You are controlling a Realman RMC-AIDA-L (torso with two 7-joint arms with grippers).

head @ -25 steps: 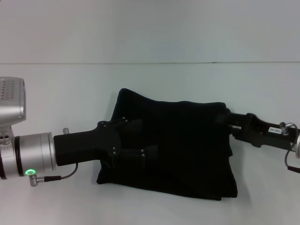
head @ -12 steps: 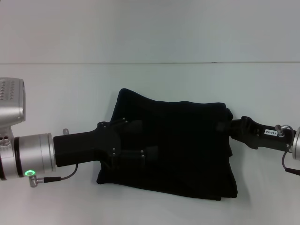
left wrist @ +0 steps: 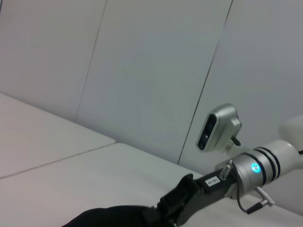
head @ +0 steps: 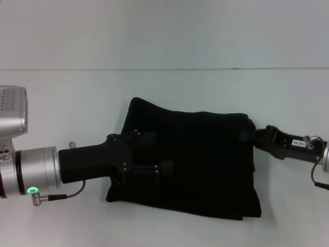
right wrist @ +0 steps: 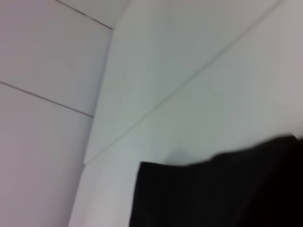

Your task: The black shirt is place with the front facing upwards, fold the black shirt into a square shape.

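The black shirt (head: 200, 159) lies folded into a rough rectangle in the middle of the white table (head: 77, 98). No lettering shows on it. My left gripper (head: 157, 153) rests over the shirt's left part, open, its two fingers spread above the cloth. My right gripper (head: 250, 136) is at the shirt's upper right edge, dark against the cloth. The left wrist view shows the right arm's gripper (left wrist: 187, 198) at the edge of the shirt (left wrist: 113, 216). In the right wrist view, only a corner of the shirt (right wrist: 222, 189) lies on the table.
White table surface (head: 169, 87) stretches behind the shirt to a pale wall (head: 164, 31). The right arm's wrist camera (left wrist: 218, 127) and silver wrist (left wrist: 258, 168) show in the left wrist view.
My right arm has hardly moved, and its gripper is now closed just at the shirt's right edge. The left arm and the shirt have not moved.
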